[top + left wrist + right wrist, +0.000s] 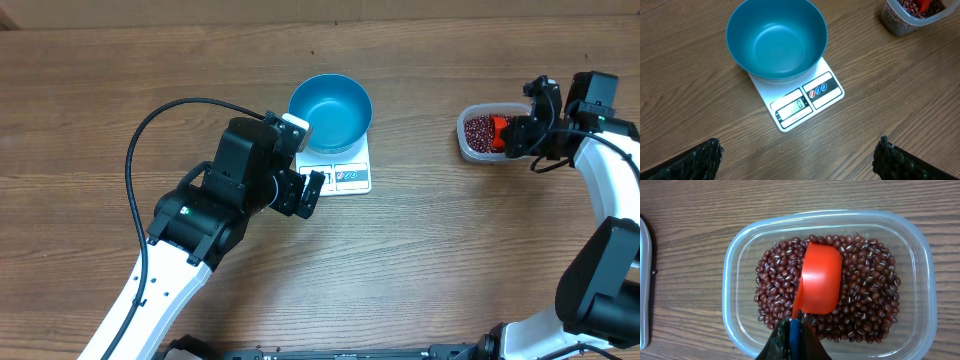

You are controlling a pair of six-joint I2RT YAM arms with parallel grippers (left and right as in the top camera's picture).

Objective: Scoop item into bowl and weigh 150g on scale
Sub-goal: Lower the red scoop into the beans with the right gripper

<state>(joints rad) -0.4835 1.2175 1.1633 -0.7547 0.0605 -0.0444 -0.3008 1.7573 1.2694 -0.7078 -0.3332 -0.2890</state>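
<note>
Dark red beans point(865, 295) are lying in a clear tub point(735, 270), with an orange scoop point(820, 280) sitting on top of them. The right gripper point(794, 330) is pinching the scoop's handle tightly. The left gripper point(797, 152) is hanging wide apart, holding nothing, near the scale point(810, 97), which is carrying the blue bowl point(775, 50).

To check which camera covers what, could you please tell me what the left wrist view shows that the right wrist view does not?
Only the left wrist view: the empty blue bowl standing on the scale, with the left gripper open. Only the right wrist view: the right gripper shut on the handle of the orange scoop, which lies on the beans. Both: the clear tub of beans on the wooden table; the left wrist view catches just its corner.
</note>
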